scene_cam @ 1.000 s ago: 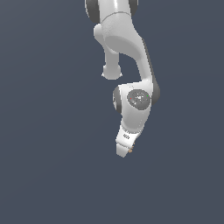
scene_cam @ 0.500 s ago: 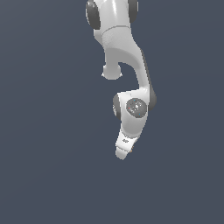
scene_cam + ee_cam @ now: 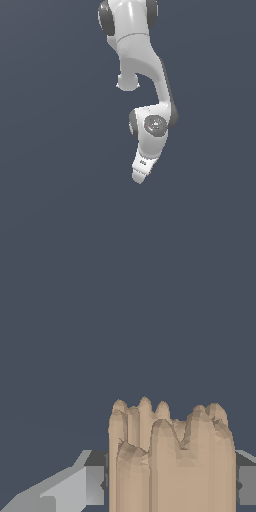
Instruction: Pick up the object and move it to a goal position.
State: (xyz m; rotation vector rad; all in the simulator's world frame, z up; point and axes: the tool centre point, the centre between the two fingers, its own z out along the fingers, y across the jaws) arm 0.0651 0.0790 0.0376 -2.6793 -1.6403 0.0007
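In the wrist view the object [image 3: 170,451], a tan-brown lump with ridged, layered sides, fills the space between my two grey fingers [image 3: 94,485]. The gripper [image 3: 170,486] is shut on it, with a finger against each side. In the exterior view the white arm hangs down from above and the gripper [image 3: 139,176] points downward over the plain dark grey ground. There the hand hides the object.
Only a plain dark grey surface [image 3: 60,190] shows around the arm in both views. No other objects, containers or edges are visible.
The arm's wrist and gripper have shifted slightly downward and toward the exterior view's left. The grip is new.
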